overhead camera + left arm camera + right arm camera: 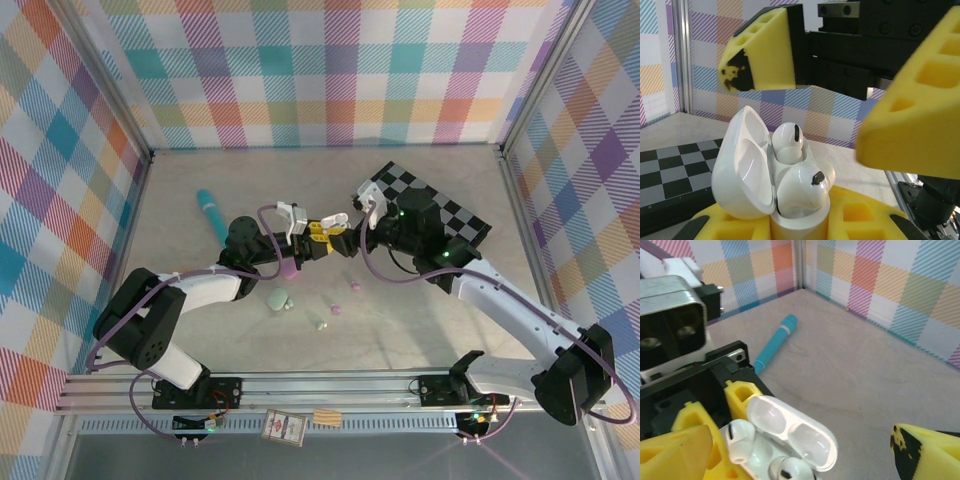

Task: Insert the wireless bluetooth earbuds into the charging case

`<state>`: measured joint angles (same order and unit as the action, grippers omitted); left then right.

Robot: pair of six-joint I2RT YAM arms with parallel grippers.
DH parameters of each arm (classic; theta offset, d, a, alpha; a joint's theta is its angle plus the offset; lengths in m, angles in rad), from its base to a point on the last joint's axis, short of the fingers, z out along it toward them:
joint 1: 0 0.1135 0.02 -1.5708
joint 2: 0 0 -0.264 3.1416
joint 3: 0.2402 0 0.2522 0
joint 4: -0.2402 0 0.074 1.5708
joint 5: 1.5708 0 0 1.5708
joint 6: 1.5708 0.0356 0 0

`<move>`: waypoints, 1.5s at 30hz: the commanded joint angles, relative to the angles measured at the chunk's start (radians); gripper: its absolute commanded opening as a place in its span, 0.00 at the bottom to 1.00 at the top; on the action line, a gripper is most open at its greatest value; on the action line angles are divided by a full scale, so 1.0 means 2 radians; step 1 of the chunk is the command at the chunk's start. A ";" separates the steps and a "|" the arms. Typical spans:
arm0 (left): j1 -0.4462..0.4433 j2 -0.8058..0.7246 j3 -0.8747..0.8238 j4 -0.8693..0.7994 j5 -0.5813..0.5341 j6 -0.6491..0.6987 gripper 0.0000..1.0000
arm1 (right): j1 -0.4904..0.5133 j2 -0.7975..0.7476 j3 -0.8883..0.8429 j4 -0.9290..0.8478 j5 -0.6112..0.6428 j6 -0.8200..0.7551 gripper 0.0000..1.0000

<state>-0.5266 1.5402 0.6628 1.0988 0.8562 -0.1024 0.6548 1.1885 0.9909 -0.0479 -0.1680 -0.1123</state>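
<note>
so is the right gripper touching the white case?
Apart. In the left wrist view the right gripper stands open, its yellow fingers above and beside the white case, with plaid wall showing in the gaps.

Bright, even light; soft shadows; wrist-view foreground blurred

Pastel plaid walls (330,70), aluminium corner posts (105,80), beige tabletop (300,175), even light.

The pebble-shaped plastic case (740,170) is glossy white, its two bean-sized buds (786,141) white too (each dark-spotted); the slim pen (774,344) is teal, the flat board (395,180) black-and-white chequered.
</note>
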 commanded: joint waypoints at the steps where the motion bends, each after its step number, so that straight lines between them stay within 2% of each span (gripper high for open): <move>1: 0.004 -0.019 -0.005 0.011 0.018 0.020 0.02 | -0.001 0.010 0.025 -0.008 0.022 0.022 0.92; 9: 0.006 -0.035 -0.009 -0.011 0.016 0.032 0.01 | -0.008 0.005 0.025 -0.013 0.026 0.020 0.92; 16: 0.007 -0.032 -0.008 -0.013 0.013 0.036 0.01 | -0.008 0.005 0.033 -0.022 -0.071 0.020 0.93; 32: 0.007 -0.054 -0.003 -0.043 0.017 0.049 0.01 | -0.018 0.031 0.057 -0.064 0.006 0.036 0.93; 37: 0.007 -0.061 -0.003 -0.057 0.016 0.060 0.01 | -0.030 0.026 0.058 -0.058 -0.004 0.051 0.92; 42: 0.007 -0.064 -0.005 -0.066 0.012 0.072 0.01 | -0.030 0.015 0.052 -0.044 -0.048 0.058 0.93; 45: 0.009 -0.067 -0.008 -0.088 0.006 0.108 0.01 | -0.031 0.005 0.050 -0.030 -0.060 0.084 0.92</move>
<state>-0.5144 1.4345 0.6567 0.9417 0.8547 0.0345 0.5957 1.2415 1.0767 -0.1562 -0.2359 0.0006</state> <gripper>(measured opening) 0.210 0.924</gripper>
